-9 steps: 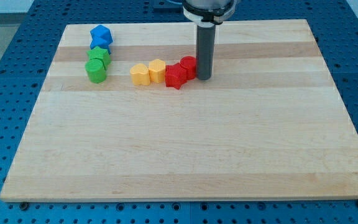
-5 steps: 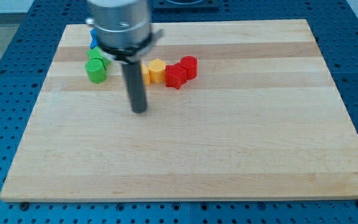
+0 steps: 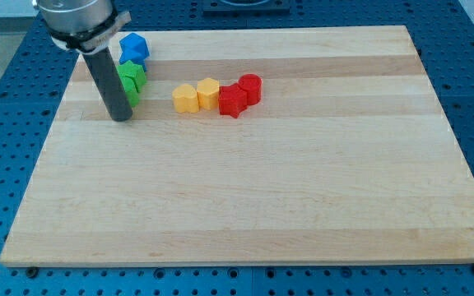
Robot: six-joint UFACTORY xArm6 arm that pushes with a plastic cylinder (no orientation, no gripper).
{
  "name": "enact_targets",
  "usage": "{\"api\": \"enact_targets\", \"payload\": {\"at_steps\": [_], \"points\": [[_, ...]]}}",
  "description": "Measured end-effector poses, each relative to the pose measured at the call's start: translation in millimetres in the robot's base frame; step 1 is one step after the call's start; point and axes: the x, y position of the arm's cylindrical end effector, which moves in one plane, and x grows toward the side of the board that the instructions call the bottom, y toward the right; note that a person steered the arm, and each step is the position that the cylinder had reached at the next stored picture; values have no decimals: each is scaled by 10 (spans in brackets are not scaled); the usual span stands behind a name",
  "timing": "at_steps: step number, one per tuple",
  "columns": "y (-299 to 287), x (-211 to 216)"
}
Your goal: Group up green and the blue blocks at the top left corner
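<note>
My tip (image 3: 121, 117) rests on the board at the view's upper left, just below and in front of the green blocks. A green block (image 3: 132, 75) shows beside the rod; a second green one (image 3: 132, 95) is mostly hidden behind the rod. The blue blocks (image 3: 134, 47) sit just above the green ones, near the board's top left corner. The rod covers the left part of this group.
Two yellow blocks (image 3: 186, 99) (image 3: 208, 92) lie in a row right of the group. A red star-like block (image 3: 232, 100) and a red cylinder (image 3: 250, 86) follow them. The wooden board (image 3: 303, 197) ends close to the left of my tip.
My tip has moved from beside the red cylinder, left across the board below the yellow blocks, to just below the green blocks. No block has visibly moved.
</note>
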Motion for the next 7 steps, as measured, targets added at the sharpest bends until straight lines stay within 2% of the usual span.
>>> {"api": "enact_targets", "payload": {"at_steps": [1,2,4,5,6,7], "points": [[0,-314],[0,-329],[22,-621],[321,-564],[690,-742],[788,-547]]}}
